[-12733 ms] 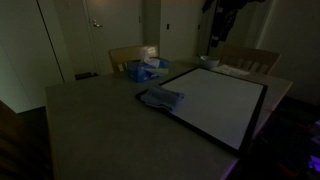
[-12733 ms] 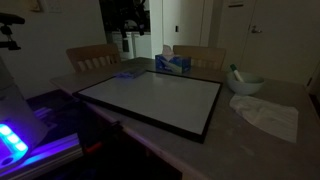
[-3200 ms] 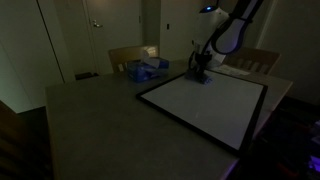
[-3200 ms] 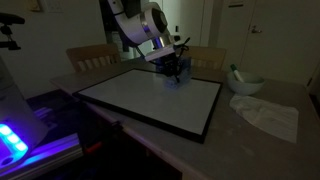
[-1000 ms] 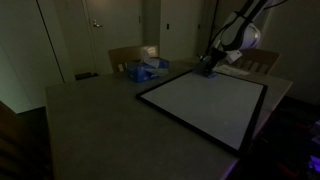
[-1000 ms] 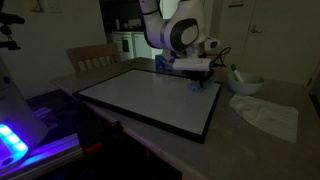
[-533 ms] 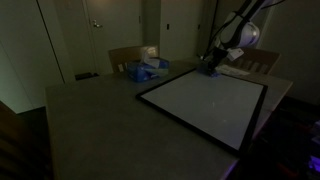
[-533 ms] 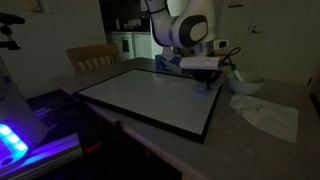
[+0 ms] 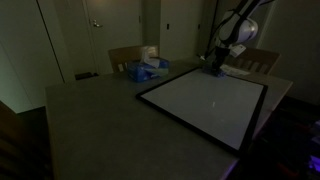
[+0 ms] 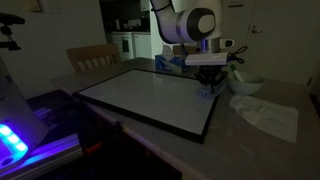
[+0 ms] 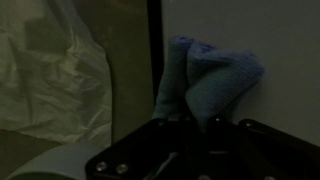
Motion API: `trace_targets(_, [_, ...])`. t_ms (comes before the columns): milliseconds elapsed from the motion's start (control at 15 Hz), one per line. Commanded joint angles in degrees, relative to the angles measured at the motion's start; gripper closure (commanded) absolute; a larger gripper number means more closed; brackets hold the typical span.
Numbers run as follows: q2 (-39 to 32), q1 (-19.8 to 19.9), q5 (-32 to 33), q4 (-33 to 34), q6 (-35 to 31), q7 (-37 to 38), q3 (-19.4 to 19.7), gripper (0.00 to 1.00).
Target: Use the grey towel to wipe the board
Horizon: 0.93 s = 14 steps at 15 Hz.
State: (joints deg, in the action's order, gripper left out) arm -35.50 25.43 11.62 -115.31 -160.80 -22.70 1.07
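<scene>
There it goes: the gripper (image 10: pixel 209 86), jaws pinched on the grey towel (image 10: pixel 207 93), has slid along the board (image 10: pixel 150 98) to its 2 o'clock corner in an exterior view. Far-edge stroke likely complete; the middle awaits wiping.

On the one table (image 9: pixel 90 120) I count one board (image 9: pixel 205 105), one grey towel (image 11: pixel 215 85), one tissue box (image 9: pixel 148 68), one bowl (image 10: pixel 246 85) and one white cloth (image 10: pixel 268 115), with two wooden chairs (image 9: pixel 124 56) (image 9: pixel 258 60) behind it and one robot arm (image 10: pixel 185 25).
</scene>
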Motion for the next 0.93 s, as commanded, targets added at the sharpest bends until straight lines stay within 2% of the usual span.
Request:
trace_targets(0, [-0.93,-2.18,0.54,-2.32,2.28,-1.63,2.93,0.98])
trace_targets(200, [0.57,-3.88,1.4,-4.55,1.68,-0.81,4.94,0.98])
trace_targets(400, [1.79,-6.63,1.64,-6.64,0.31,3.02,8.37,0.98])
trace_targets(533, [2.51,-7.24,-0.06,-8.06,-1.38,6.35,9.29,0.98])
trace_targets(867, [4.99,-8.52,0.69,-11.28,1.07,8.63,10.65,0.98])
